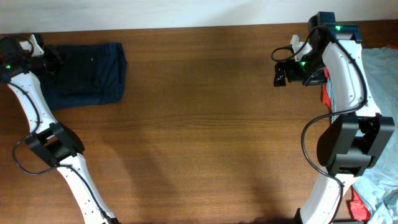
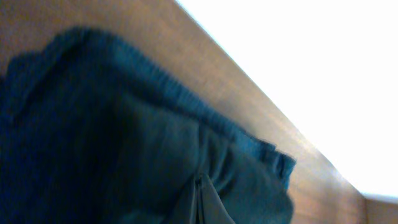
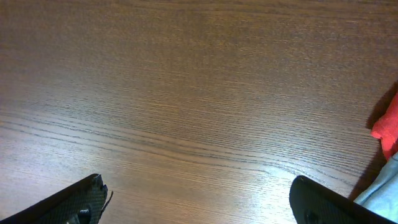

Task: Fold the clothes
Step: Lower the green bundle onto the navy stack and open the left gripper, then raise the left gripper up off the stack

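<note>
Far edge: the table (image 1: 199,124) runs bare and brown along its far edge, from the navy garment across to my right arm, with a pale strip of wall beyond it.
Open room: the whole middle of the table, far edge to near edge, is plain wood between my two arms.
Left edge: my left arm (image 1: 31,106) reaches along the left edge up to the far-left corner.
Right edge: my right arm (image 1: 345,68) stands by the right edge, its wrist turned in over the far-right part of the table.
Navy garment: the navy garment (image 1: 87,74) lies folded into a rough rectangle in the far-left corner, flat on the wood, its far side close to the far edge.
Pile: a light grey-blue garment (image 1: 379,68) covers the right edge, and a red garment (image 1: 326,93) shows just beside it, partly under my right arm.
Left jaws: together, at the left side of the navy garment. My wrist view is filled with its dark blue cloth and a ridged hem, with the far edge of the table running behind. I cannot tell whether any cloth is pinched.
Right jaws: wide apart over bare wood, well apart from the navy garment. The red and grey-blue cloth sit off to their right, near the right edge.
</note>
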